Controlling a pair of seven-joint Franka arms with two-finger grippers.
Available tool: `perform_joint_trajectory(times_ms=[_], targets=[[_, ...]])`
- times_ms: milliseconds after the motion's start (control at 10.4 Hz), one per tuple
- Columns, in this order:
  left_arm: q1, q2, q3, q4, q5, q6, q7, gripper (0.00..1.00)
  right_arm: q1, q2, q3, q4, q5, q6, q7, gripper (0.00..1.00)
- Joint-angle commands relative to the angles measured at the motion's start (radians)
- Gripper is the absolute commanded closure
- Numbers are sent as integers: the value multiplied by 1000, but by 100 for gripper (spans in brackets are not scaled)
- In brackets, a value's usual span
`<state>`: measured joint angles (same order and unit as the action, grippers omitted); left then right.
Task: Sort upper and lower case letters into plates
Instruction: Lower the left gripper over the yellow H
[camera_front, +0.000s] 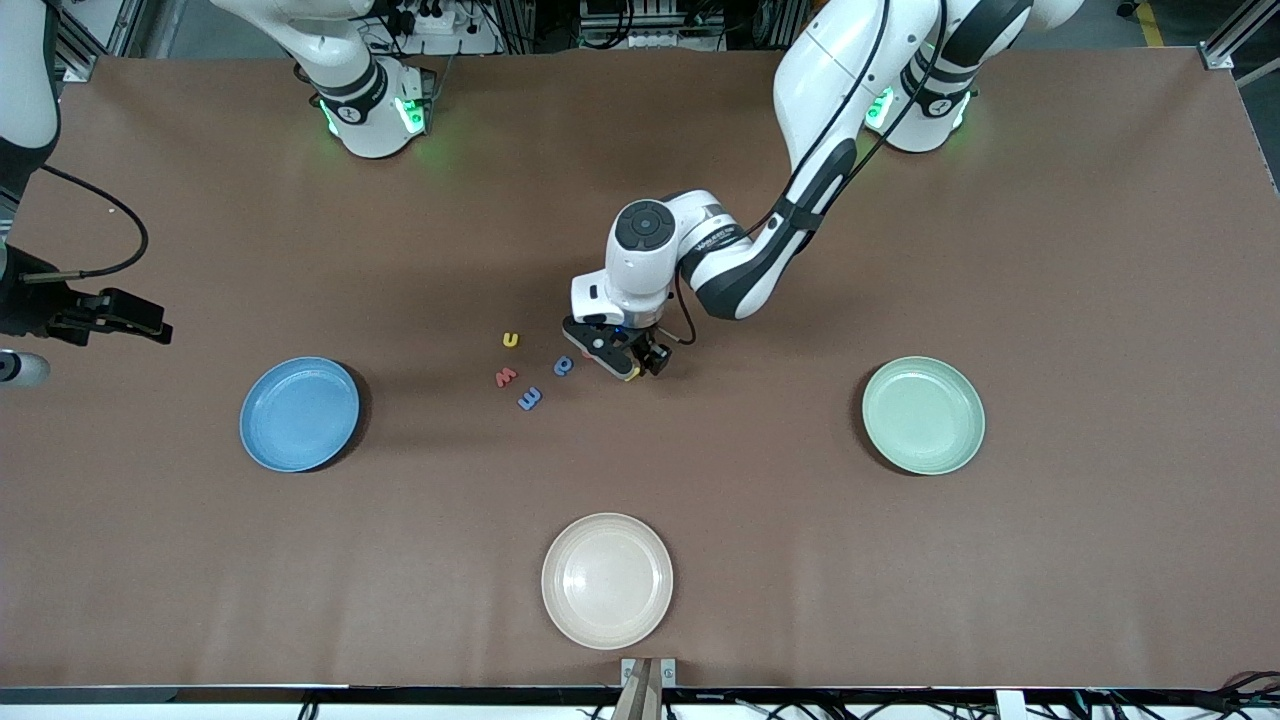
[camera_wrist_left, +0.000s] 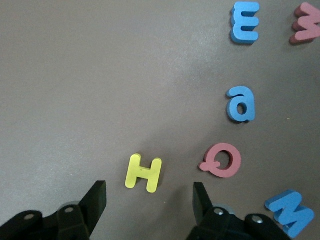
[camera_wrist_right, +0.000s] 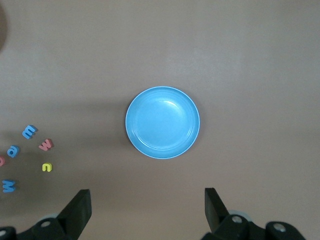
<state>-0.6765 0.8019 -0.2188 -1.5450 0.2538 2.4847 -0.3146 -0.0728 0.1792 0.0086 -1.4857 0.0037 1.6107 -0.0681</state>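
Left hand low, right hand raised

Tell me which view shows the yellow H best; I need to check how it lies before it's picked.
The left wrist view: the yellow H lies flat on the table, whole and unblocked, between the left pincer's fingers. In the front view that pincer hides it. The right wrist view looks down at the blue plate and misses it.
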Motion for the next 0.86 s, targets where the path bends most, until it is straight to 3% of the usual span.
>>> perform_joint_trajectory(times_ms=[0, 766], targets=[[-9, 25, 10, 20, 53, 31, -24, 24, -15, 5, 11, 13, 1, -14, 5, 0], [-14, 59, 41, 57, 68, 37, -23, 28, -15, 5, 11, 12, 1, -37, 5, 0]])
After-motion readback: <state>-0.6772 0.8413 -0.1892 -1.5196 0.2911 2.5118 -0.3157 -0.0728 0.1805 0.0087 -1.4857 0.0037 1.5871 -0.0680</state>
